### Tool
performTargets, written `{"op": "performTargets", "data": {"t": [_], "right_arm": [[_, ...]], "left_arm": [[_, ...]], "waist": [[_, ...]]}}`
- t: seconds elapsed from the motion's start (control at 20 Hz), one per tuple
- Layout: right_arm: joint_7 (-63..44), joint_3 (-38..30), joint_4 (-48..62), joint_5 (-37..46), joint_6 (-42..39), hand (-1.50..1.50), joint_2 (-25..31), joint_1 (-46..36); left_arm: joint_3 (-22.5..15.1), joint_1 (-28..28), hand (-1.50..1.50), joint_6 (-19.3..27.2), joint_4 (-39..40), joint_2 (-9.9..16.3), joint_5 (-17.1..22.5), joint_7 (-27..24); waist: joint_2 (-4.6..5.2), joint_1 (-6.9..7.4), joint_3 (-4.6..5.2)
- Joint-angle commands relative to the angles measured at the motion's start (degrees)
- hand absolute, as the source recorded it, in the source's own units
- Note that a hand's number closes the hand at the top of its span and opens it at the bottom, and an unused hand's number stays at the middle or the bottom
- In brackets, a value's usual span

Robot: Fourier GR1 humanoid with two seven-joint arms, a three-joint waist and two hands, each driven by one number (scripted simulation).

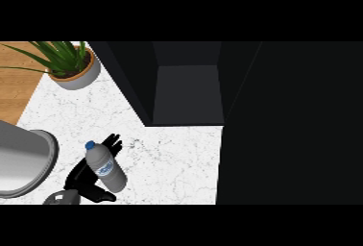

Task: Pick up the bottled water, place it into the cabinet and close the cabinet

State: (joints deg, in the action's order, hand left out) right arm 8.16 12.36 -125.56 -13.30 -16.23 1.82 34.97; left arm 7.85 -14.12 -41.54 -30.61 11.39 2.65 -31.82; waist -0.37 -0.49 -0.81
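so the left hand (86, 178) is open, its fingers stretched out past the bottled water (106, 167), blue cap pointing away, over the white counter (170, 153) near the open cabinet (186, 91).

Grey bottled water (106, 167), blue-capped, tilted; dark cabinet (188, 93) stands open.

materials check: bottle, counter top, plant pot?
Water bottle: likely plastic, solid grey body with a glossy sheen, blue cap, blue-and-white label. Counter top: looks like white marble or stone, fine grey veining, matte. Plant pot: smooth pale body with a tan rim, possibly ceramic; can't tell for sure.
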Motion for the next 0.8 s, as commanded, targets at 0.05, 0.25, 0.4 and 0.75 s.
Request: {"op": "performTargets", "data": {"t": [0.05, 0.25, 0.4, 0.75], "right_arm": [[-2.74, -1.83, -2.04, -2.83, -0.85, -1.50, 2.20, 0.40], [0.56, 0.77, 1.00, -0.09, -0.18, -1.50, -0.26, 0.85], [-0.38, 0.35, -1.69, -0.45, -0.27, -1.50, 0.88, 2.83], [3.52, -1.05, 2.07, 0.14, -1.40, -1.50, 0.95, 2.51]], "left_arm": [[-3.09, -1.15, -1.50, -7.84, 0.23, -3.74, 0.33, -0.47], [-5.57, 0.85, 1.50, -7.56, -0.89, -5.55, -0.80, -3.41], [-5.15, -0.10, 1.50, -7.18, -1.72, -6.09, 1.13, -0.65], [-1.54, 1.08, 1.50, -2.04, -2.98, -4.88, 4.92, -3.54]], "waist": [[0.42, -0.28, 0.87], [0.40, -0.30, 0.89], [0.30, -0.32, 0.85], [0.34, -0.02, 0.84]]}}
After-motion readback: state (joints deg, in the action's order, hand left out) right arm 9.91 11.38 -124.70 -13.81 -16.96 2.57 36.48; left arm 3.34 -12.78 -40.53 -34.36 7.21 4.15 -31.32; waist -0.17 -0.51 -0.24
